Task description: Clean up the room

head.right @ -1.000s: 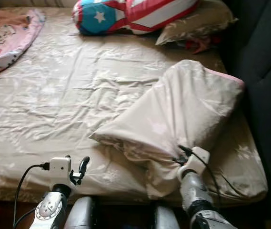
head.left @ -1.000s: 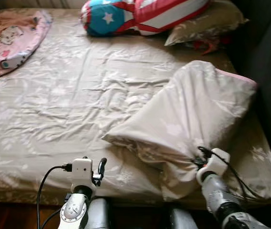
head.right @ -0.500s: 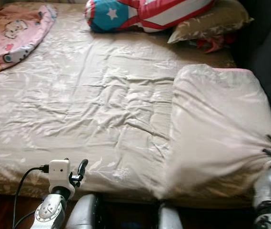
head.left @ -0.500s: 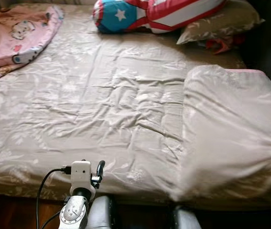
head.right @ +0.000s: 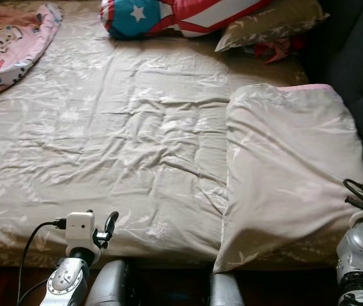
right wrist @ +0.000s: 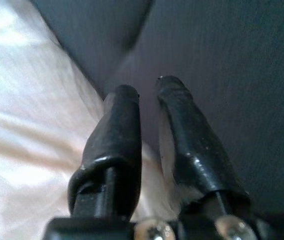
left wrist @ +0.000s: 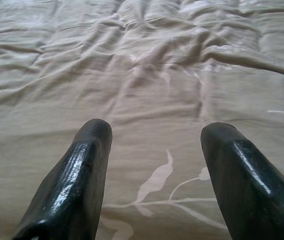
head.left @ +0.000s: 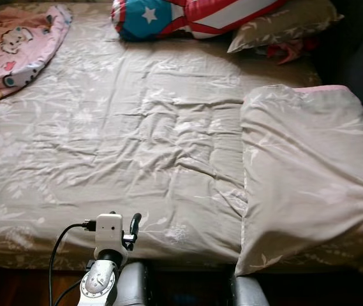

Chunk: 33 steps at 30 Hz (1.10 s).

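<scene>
1. The folded blanket (head.left: 302, 172) lies flat on the right side of the bed (head.left: 117, 146).
2. The right tool (right wrist: 146, 92) hangs open over the blanket's edge by the dark wall (right wrist: 221, 55).
3. The left tool (left wrist: 154, 130) hangs wide over the sheet, holding nothing.
4. Pillows (head.left: 194, 16) sit at the top.

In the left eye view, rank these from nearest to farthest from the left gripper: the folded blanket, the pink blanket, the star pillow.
From the left gripper:
1. Folded blanket, on the bed's right side.
2. Pink blanket, far left corner.
3. Star pillow, at the head of the bed.
</scene>
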Motion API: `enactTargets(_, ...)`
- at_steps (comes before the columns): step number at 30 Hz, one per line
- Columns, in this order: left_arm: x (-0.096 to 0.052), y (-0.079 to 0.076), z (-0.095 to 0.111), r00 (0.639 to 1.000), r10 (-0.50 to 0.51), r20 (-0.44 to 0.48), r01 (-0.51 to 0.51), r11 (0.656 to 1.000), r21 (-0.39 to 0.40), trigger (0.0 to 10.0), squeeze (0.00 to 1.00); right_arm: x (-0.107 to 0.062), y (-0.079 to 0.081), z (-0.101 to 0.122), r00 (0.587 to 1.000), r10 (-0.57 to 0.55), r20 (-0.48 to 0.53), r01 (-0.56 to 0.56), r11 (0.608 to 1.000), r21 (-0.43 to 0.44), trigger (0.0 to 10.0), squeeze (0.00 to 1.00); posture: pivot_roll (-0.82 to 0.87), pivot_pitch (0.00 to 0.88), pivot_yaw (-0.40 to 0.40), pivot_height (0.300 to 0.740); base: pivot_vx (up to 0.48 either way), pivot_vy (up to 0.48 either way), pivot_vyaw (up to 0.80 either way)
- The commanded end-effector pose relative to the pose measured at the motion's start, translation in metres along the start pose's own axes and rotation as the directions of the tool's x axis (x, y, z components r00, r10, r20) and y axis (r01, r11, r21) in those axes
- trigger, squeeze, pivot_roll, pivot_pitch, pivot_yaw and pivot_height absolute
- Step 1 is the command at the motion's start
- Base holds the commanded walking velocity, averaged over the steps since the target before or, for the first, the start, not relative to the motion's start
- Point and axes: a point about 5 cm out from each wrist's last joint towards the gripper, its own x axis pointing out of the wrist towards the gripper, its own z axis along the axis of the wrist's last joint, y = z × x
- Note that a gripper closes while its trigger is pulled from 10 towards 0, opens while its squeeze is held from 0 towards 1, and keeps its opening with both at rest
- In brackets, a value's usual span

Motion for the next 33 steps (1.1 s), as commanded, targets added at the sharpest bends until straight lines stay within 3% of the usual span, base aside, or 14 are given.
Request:
enactTargets(1, -0.006, 0.003, -0.010, 0.999, 0.001, -0.040, -0.001, 1.000, 0.003, 10.0, 0.00, 0.001, 0.000, 0.009, 0.997, 0.020, 0.075, -0.015, 0.997, -0.074, 10.0, 0.90, -0.09, 0.231, -0.010, 0.637, 0.000, 0.000, 0.00)
enactTargets(2, -0.007, 0.003, -0.011, 0.999, 0.001, -0.041, -0.001, 1.000, 0.002, 10.0, 0.00, 0.001, 0.003, 0.013, 0.994, 0.039, 0.098, -0.030, 0.996, -0.088, 10.0, 0.00, -0.09, 0.232, -0.012, 0.637, 0.000, 0.000, 0.00)
enactTargets(4, -0.007, 0.000, -0.012, 0.999, -0.003, -0.045, 0.003, 1.000, -0.002, 10.0, 0.00, -0.002, 0.014, 0.016, 0.987, 0.097, 0.125, -0.085, 0.992, -0.095, 10.0, 0.00, -0.09, 0.231, -0.013, 0.637, 0.000, 0.000, 0.00)
enactTargets(8, -0.007, -0.003, -0.015, 0.998, -0.009, -0.055, 0.008, 1.000, -0.015, 10.0, 0.00, -0.018, 0.047, 0.000, 0.954, 0.293, 0.058, -0.293, 0.956, -0.006, 10.0, 0.00, -0.09, 0.228, -0.016, 0.637, 0.000, 0.000, 0.00)
enactTargets(11, -0.006, -0.002, -0.019, 0.997, 0.002, -0.074, -0.004, 1.000, -0.024, 10.0, 0.00, -0.044, 0.076, -0.021, 0.885, 0.465, 0.008, -0.465, 0.883, 0.066, 10.0, 0.00, -0.09, 0.225, -0.019, 0.637, 0.000, 0.000, 0.00)
enactTargets(12, -0.007, 0.000, -0.022, 0.996, 0.011, -0.087, -0.014, 0.999, -0.031, 10.0, 0.00, -0.056, 0.086, -0.035, 0.858, 0.512, -0.037, -0.507, 0.856, 0.104, 10.0, 0.00, -0.09, 0.222, -0.020, 0.642, 0.000, 0.000, 0.00)
enactTargets(13, -0.010, 0.003, -0.028, 0.993, 0.033, -0.114, -0.039, 0.998, -0.047, 10.0, 0.00, -0.081, 0.097, -0.067, 0.818, 0.551, -0.165, -0.521, 0.831, 0.194, 10.0, 0.00, -0.08, 0.218, -0.021, 0.652, 0.000, 0.000, 0.00)
enactTargets(16, -0.011, 0.007, -0.032, 0.990, 0.053, -0.132, -0.061, 0.996, -0.058, 10.0, 0.00, -0.105, 0.100, -0.095, 0.775, 0.567, -0.278, -0.523, 0.823, 0.220, 10.0, 0.00, -0.07, 0.212, -0.016, 0.667, 0.000, 0.000, 0.00)
enactTargets(18, -0.011, 0.013, -0.037, 0.985, 0.073, -0.158, -0.084, 0.994, -0.064, 10.0, 0.00, -0.127, 0.104, -0.116, 0.720, 0.595, -0.357, -0.546, 0.803, 0.239, 10.0, 0.00, -0.06, 0.204, -0.012, 0.682, 0.000, 0.000, 0.00)
enactTargets(20, -0.011, 0.014, -0.039, 0.983, 0.076, -0.166, -0.088, 0.994, -0.065, 10.0, 0.00, -0.132, 0.105, -0.119, 0.704, 0.609, -0.365, -0.565, 0.792, 0.232, 10.0, 0.00, -0.06, 0.204, -0.012, 0.687, 0.000, 0.000, 0.00)
enactTargets(21, -0.012, 0.017, -0.044, 0.978, 0.084, -0.193, -0.098, 0.993, -0.067, 10.0, 0.00, -0.140, 0.107, -0.124, 0.669, 0.641, -0.376, -0.603, 0.764, 0.229, 10.0, 0.00, -0.06, 0.192, -0.012, 0.697, 0.000, 0.000, 0.00)
enactTargets(27, -0.016, 0.025, -0.062, 0.950, 0.126, -0.284, -0.157, 0.983, -0.090, 10.0, 0.00, -0.149, 0.106, -0.134, 0.613, 0.664, -0.428, -0.655, 0.730, 0.195, 10.0, 0.00, -0.07, 0.169, -0.015, 0.732, 0.000, 0.000, 0.00)
enactTargets(33, -0.016, 0.022, -0.071, 0.936, 0.119, -0.331, -0.158, 0.983, -0.092, 10.0, 0.00, -0.147, 0.107, -0.134, 0.601, 0.669, -0.438, -0.667, 0.721, 0.186, 10.0, 0.00, -0.08, 0.131, -0.016, 0.740, 0.000, 0.000, 0.00)
